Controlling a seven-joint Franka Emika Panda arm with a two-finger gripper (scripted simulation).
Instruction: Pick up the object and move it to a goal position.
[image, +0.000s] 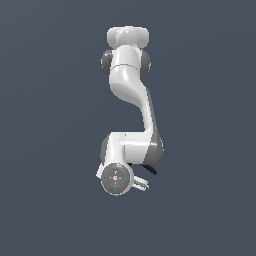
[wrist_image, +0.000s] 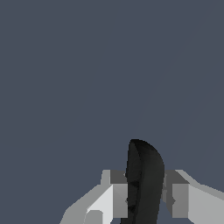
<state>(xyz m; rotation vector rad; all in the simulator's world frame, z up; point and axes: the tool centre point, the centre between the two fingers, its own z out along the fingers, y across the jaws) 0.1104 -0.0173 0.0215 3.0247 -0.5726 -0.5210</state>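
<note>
Wrist view shows the object (wrist_image: 144, 183), a dark curved black piece, standing between the two grey fingers (wrist_image: 119, 199) of the gripper (wrist_image: 146, 199). Both pads press against its sides, so the jaws are closed on it. Behind it there is only flat blue-grey background. Exterior view shows the white arm (image: 131, 95) folded downward, its round wrist flange facing the camera, with a thin black bit of the object (image: 150, 170) just showing beside the flange, toward the exterior view's right.
</note>
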